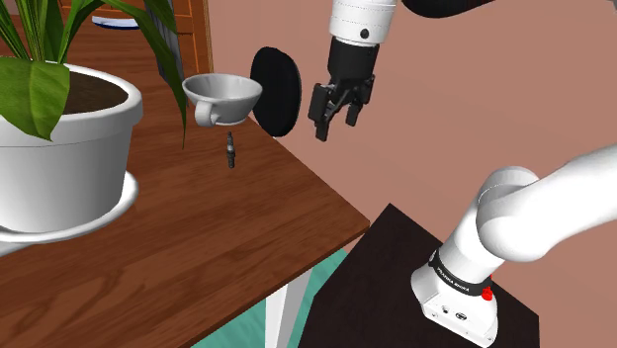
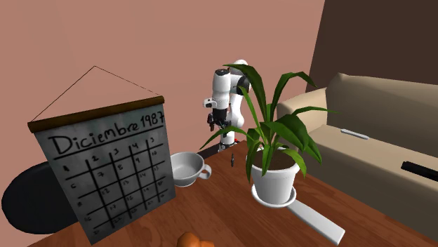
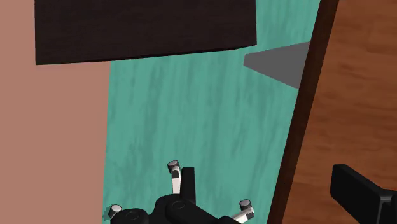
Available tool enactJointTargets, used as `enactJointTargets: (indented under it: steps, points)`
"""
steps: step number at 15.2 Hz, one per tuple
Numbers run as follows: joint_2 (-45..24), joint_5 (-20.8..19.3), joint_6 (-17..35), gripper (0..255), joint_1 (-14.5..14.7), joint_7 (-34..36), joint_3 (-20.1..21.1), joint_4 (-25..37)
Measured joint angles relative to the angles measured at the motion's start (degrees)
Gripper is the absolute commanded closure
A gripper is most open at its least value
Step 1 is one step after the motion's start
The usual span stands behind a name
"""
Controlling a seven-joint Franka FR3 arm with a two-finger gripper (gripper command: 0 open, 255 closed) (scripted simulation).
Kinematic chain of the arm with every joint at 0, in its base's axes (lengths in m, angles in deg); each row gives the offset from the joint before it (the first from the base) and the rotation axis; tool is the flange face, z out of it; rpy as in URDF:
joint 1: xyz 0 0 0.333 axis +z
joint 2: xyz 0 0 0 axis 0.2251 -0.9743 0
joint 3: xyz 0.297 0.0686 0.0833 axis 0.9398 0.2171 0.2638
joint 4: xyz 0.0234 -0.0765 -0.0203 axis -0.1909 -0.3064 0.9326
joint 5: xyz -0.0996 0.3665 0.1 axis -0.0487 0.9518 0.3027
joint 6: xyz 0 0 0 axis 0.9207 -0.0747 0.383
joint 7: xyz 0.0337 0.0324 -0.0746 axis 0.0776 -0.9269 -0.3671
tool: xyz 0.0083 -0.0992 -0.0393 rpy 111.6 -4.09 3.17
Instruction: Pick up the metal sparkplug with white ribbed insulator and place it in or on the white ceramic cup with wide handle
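Tabletop (image 1: 198, 247) of brown wood carries the things, with the dark stand (image 1: 396, 287) just off its corner and a teal floor (image 3: 191, 108) below. A beige sofa (image 2: 365, 105) sits beyond the table's far side in the second exterior view, and a calendar (image 2: 105, 165) headed "Diciembre 1987" fills that view's foreground. A long-leaved green plant (image 1: 40, 59) grows from a white pot (image 1: 59, 148) on a white saucer (image 1: 109, 213), well in from the table edge that faces the arm. The white arm (image 1: 534, 217) rises from the stand and bends over toward that edge. A round black disc (image 1: 277, 89) stands on its rim at the same edge, close to the wall. The white cup (image 1: 225, 94), wide-mouthed with a broad handle, stands just beside the disc, further in on the table. The black gripper (image 1: 336, 129) hangs in the air past the table edge, off the table, on the far side of the disc from the cup; its jaws are spread apart with nothing between them. The sparkplug (image 1: 231, 150), small and dark, stands upright on the wood just beside the cup's handle, apart from it and near the edge facing the gripper.
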Motion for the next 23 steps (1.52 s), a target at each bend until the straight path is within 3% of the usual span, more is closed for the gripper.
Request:
enactJointTargets:
  steps: [8, 14, 23]
  points:
    - [-11.9, -2.3, 7.3, 0, -1.0, 11.2, 9.6, 9.7]
    - [-23.0, -9.1, 10.2, 0, -1.9, 21.5, 17.2, 19.8]
    - [-26.5, -11.7, 16.1, 0, -2.1, 24.2, 18.6, 17.0]
